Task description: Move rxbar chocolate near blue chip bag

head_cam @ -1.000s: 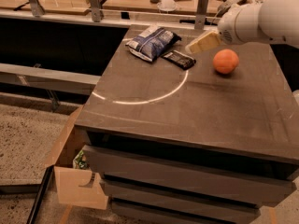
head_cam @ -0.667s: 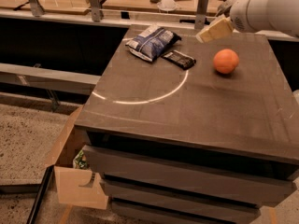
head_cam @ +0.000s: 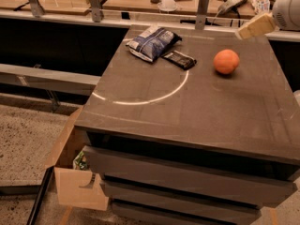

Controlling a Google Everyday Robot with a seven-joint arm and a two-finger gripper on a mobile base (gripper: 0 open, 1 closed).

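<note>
The rxbar chocolate point(head_cam: 178, 59), a flat black bar, lies on the dark table top point(head_cam: 197, 107) at the back, touching or nearly touching the right side of the blue chip bag point(head_cam: 153, 42). The bag is crinkled, dark blue with white areas. My gripper point(head_cam: 253, 26) is at the upper right, raised above the table's back right part, well to the right of the bar and holding nothing that shows.
A round orange fruit point(head_cam: 226, 61) sits at the back right of the table. A white arc is drawn on the table top. A wooden counter with clutter runs behind. An open cardboard box point(head_cam: 75, 172) stands on the floor at the lower left.
My gripper has risen and drawn back to the right, away from the bar. The bar, bag and orange have not moved.
</note>
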